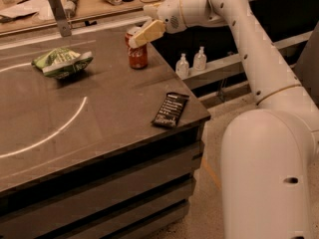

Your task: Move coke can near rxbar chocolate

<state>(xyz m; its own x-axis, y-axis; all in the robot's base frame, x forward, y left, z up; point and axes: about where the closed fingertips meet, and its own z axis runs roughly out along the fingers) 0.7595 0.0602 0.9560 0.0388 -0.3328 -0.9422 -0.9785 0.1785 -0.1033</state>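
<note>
As the can (138, 57) stands upright at the far edge of the table (99, 118), well apart from the bar (170, 109), the gripper (143, 34) at its rim (spread open) should seat squarely, mid-body.

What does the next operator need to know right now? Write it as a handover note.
Gripper: at the top of the coke can, overlapping its rim in this view; grasp not confirmed.
Coke can: upright on the table, near the far right edge.
Rxbar chocolate: flat by the near right corner, well apart from the can.
Done: reach to the can.
Left: grasp it, carry it beside the bar, set it down.
</note>
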